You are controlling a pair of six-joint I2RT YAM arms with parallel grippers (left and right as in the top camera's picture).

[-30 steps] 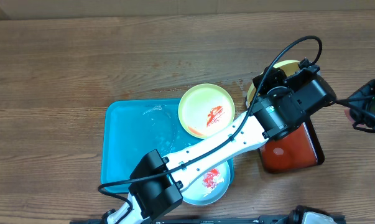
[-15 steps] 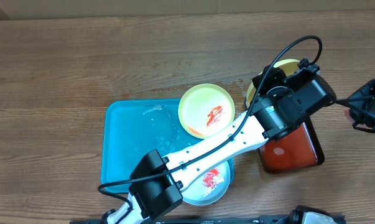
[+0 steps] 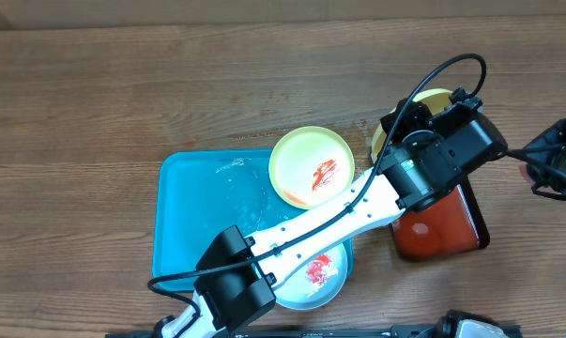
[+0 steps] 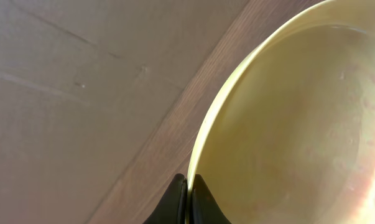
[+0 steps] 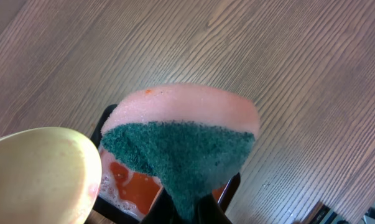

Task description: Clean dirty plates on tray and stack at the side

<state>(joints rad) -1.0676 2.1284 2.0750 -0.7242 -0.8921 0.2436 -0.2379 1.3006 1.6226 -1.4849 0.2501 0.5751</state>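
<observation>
Turquoise tray (image 3: 184, 225), pale yellow plate (image 4: 287, 124), pink-and-green sponge (image 5: 181, 137).

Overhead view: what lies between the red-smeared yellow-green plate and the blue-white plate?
The left arm's white link crosses over the tray between the yellow-green plate and the blue-white plate, seen in the overhead view.

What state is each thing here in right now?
Pale yellow-green round plastic plate: lying flat, red-smeared.
Pale blue-white round plastic plate: on tray, red-smeared.
Second yellow-green plate: held by its rim, faint pink film.
Turquoise rectangular plastic tray: holds the blue-white plate.
Small black tray: holds red liquid.
Pink foam sponge with green scrub face: gripped.
Left gripper: shut on second yellow-green plate.
Right gripper: shut on the sponge.
</observation>
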